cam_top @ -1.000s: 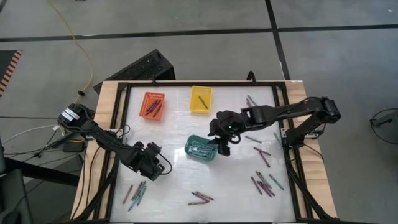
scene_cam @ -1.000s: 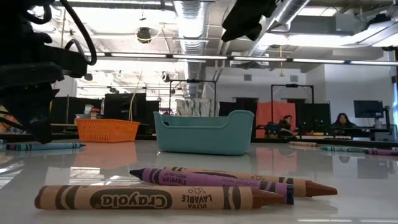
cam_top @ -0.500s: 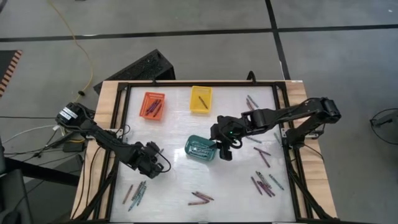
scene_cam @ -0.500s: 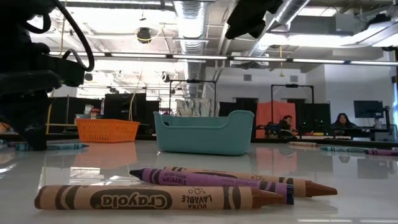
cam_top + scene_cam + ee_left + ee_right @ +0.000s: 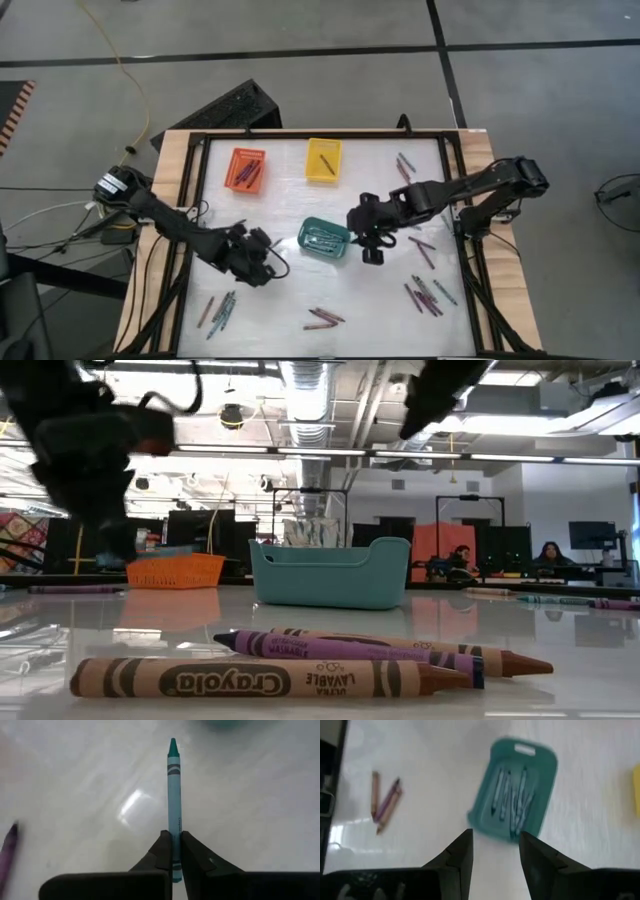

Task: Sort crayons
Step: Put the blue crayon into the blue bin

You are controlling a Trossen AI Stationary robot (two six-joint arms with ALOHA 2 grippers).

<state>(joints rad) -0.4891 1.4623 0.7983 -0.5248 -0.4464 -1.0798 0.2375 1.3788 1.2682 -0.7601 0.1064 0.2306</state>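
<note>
the left gripper (image 5: 173, 851) has its jaws clenched on a teal crayon (image 5: 173, 795), pinching it near its blunt end. the crayon's long axis runs straight out between the jaws, in line with them, and its pointed tip leads away from the wrist, above the white tabletop (image 5: 250, 795). a purple crayon (image 5: 7, 845) lies off to one side on the surface. from above, this gripper (image 5: 256, 258) sits just left of the teal basket (image 5: 324, 238), near the tabletop's middle.

the right gripper (image 5: 495, 851) has its jaws released, spread wide with nothing between them, and it hangs just right of the teal basket (image 5: 515, 790). several teal crayons (image 5: 512, 802) lie inside that basket, roughly parallel along its length. a small cluster of brown and purple crayons (image 5: 384, 805) lies apart from it.

at tabletop height, three crayons (image 5: 330, 660) lie nearly crosswise in front, the two brown tips pointing right and the purple one left. the orange basket (image 5: 246, 169) and the yellow basket (image 5: 322, 159) stand along the far edge, each holding crayons. loose crayons (image 5: 425, 290) scatter on the right side.
</note>
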